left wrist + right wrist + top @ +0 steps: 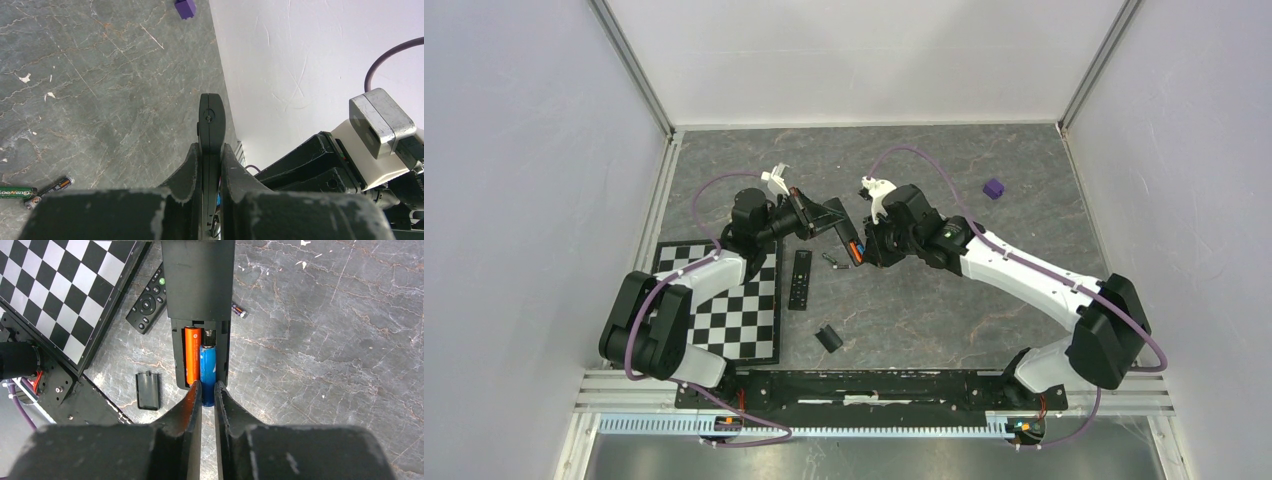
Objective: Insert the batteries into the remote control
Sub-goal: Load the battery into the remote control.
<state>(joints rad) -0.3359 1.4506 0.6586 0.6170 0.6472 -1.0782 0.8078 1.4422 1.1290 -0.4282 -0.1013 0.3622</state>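
My left gripper point(211, 150) is shut on the remote control point(211, 120), gripping the slim black bar by its edges above the table, also seen from above point(832, 214). In the right wrist view its open battery bay faces the camera. The orange battery point(192, 355) lies seated in the bay's left slot. The blue battery point(208, 372) lies in the right slot with its near end sticking out past the remote's point(197, 280) end. My right gripper point(207, 387) has its narrow-set fingertips at either side of that end. From above, the right gripper point(864, 245) meets the remote's lower end.
A second black remote point(800, 278) lies buttons-up beside the chessboard point(734, 310). The small black battery cover point(148, 390) lies on the table nearer the arm bases. Loose batteries point(17, 192) lie on the grey surface. A purple cube point(993, 188) sits at the far right.
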